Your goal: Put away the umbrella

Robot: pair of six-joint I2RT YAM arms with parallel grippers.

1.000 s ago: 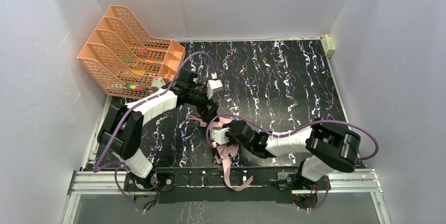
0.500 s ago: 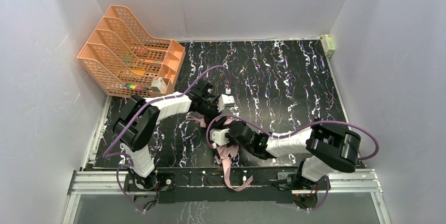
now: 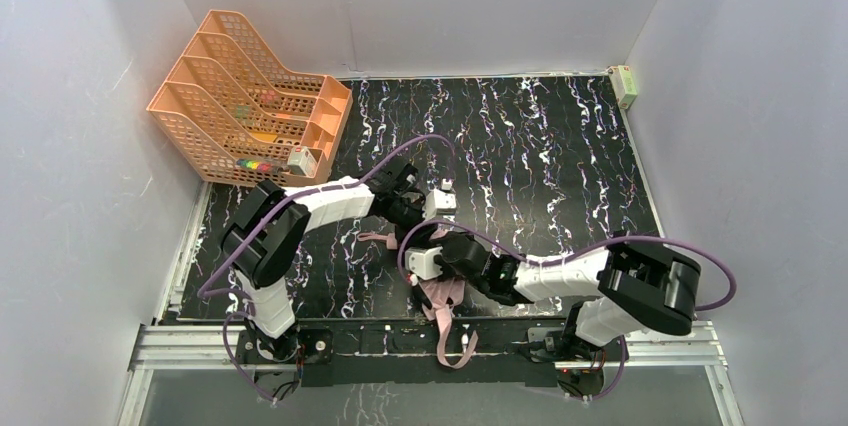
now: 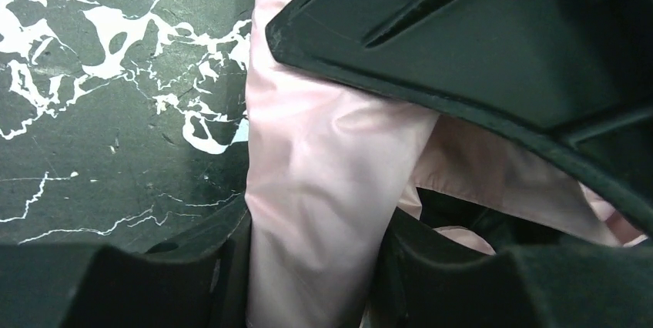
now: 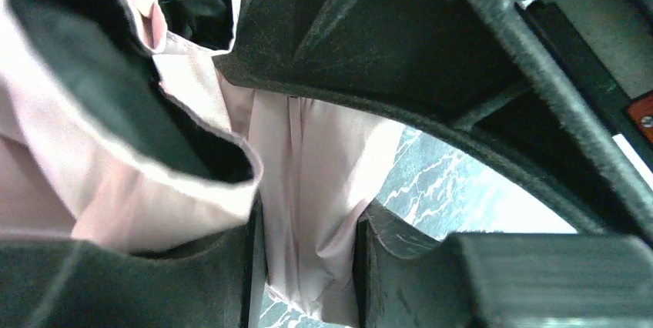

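Black marbled table. Orange mesh file rack: far left corner, well apart from the work. Umbrella: collapsed, pink fabric bunched at the table's near centre edge, one strip trailing off that edge. Left gripper, right gripper: near each other, the left clamped on a pink fold, the right opening around another. Step judged: gathering the canopy. Next, probably: drawing folds into a tight bundle without letting fabric slip.

A robotics lab test cell: plain white walls box in a black marbled table, robot arms bolted to an aluminium rail, an orange file rack.
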